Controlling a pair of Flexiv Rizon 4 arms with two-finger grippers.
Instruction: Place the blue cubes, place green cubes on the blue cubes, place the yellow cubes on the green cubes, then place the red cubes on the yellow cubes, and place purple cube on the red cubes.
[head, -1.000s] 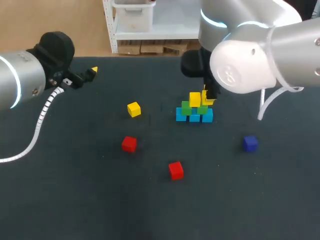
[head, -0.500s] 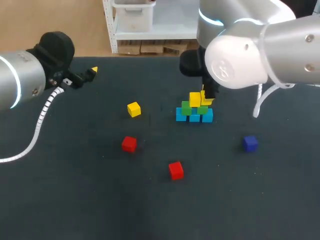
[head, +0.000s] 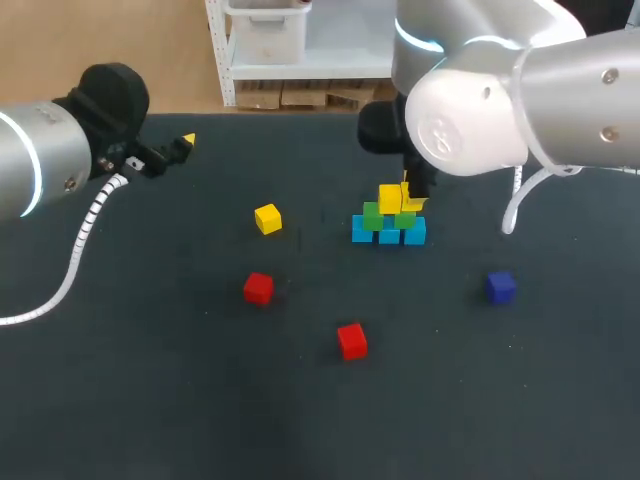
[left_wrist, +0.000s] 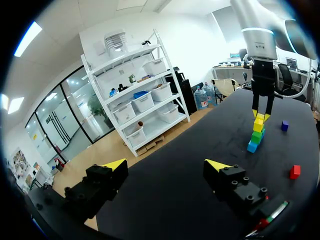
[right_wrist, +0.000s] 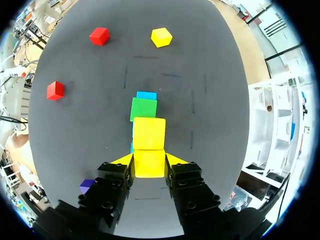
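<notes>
We are seating a held yellow cube (right_wrist: 149, 165) on the green cubes (head: 372, 215) beside the stacked yellow cube (head: 390, 198), our right gripper (right_wrist: 149, 161) pinching it; next it likely needs squaring, then releasing. Our left gripper (left_wrist: 166, 164) is hanging spread. We are counting three blue cubes (head: 362, 231), two green, three yellow, two red cubes (head: 258, 288), one purple cube (head: 501, 286).

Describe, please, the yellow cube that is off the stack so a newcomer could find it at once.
Find the stack of cubes near the middle of the dark table, under the right gripper. Toward the left arm's side of it lies the loose yellow cube. Unlike the stack's yellow cubes it touches nothing; a red cube sits nearest it.
</notes>
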